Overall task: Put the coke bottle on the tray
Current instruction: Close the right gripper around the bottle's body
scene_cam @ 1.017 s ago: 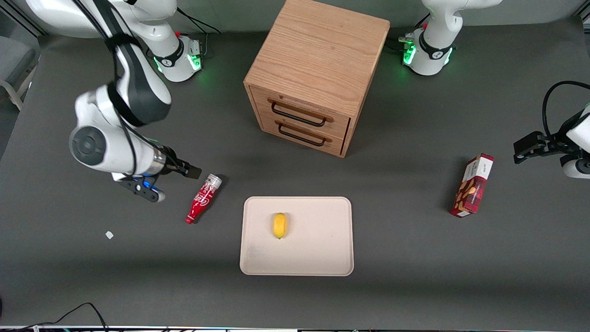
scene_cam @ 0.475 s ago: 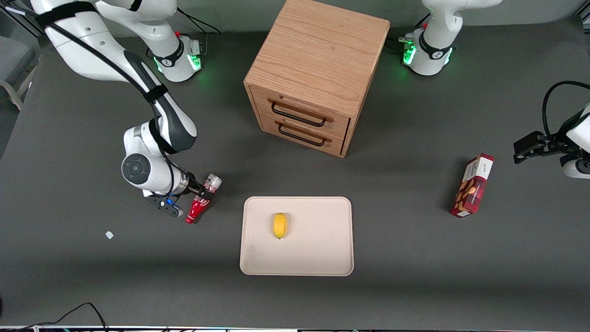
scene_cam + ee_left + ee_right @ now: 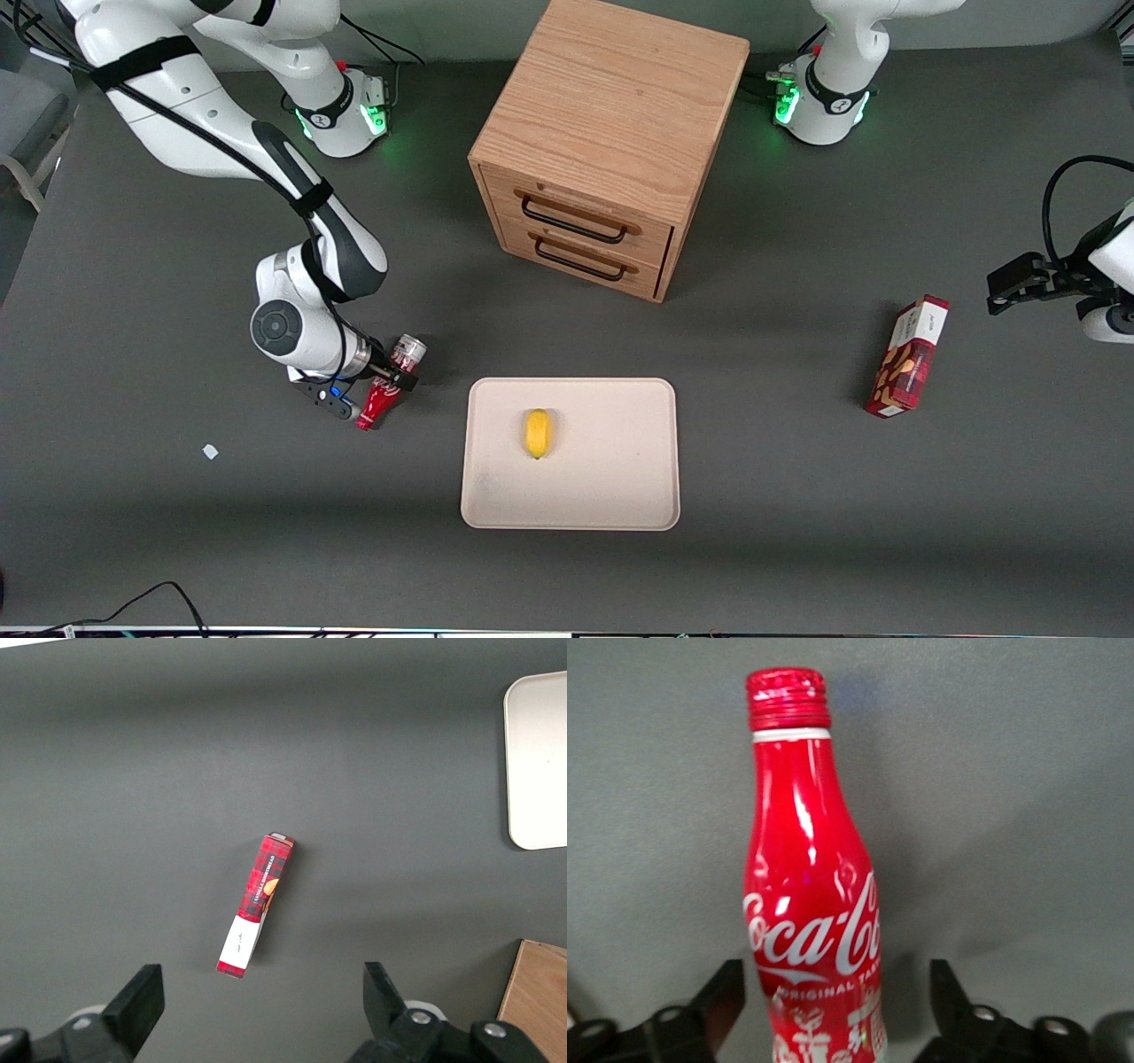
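Tool (image 3: 391, 377) low over the bench (image 3: 797, 496), straddling the coke bottle (image 3: 390, 384) about mid-body, fingers (image 3: 725, 999) spread wide on either flank and not yet touching, as the right wrist view shows with a clear gap on each side. Set crosswise to the bottle's long axis, presumably so that closing pinches the round body across its width rather than along its length. Bottle lying flat on the bench, silvery wide end farther from the front camera, red capped neck nearer, near the tray (image 3: 611, 496) but apart from it, toward the working arm's end. Probably the grasp stage: closing, then lifting, then carrying over the low rim.

Tray flat on the bench, nearer the front camera than the wooden drawer cabinet (image 3: 611, 133), a small yellow fruit (image 3: 538, 433) already resting near its middle; plenty of bare surface beside it for the bottle. Red snack box (image 3: 910, 358) well apart, toward the parked arm's end, no obstacle to the carry.
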You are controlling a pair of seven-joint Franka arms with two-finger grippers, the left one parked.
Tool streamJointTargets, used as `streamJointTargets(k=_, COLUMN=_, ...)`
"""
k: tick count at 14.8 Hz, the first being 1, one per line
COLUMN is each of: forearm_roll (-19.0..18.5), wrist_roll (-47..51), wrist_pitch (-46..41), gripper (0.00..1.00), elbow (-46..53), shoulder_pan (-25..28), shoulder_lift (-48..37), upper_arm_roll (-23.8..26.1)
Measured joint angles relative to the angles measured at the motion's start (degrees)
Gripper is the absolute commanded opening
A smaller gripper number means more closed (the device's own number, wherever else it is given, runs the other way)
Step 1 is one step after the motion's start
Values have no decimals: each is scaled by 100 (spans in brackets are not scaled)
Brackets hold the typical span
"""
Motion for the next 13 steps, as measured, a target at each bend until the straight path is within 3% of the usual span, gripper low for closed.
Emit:
streamJointTargets(k=1, forearm_roll=-35, wrist_roll=0, wrist_pitch=18, gripper=0, elbow=0, shoulder_pan=0, shoulder_lift=22, upper_arm_roll=-5)
streamJointTargets(k=8, forearm_roll=-205, wrist_roll=-15, wrist_pitch=-161, gripper=0, elbow=123, shoulder_pan=4, shoulder_lift=-95, upper_arm_roll=40)
streamJointTargets(k=13, forearm_roll=-235, wrist_roll=-726, wrist_pitch=-2476, gripper=0, elbow=1073, shoulder_pan=4, shoulder_lift=-1117, upper_arm_roll=103)
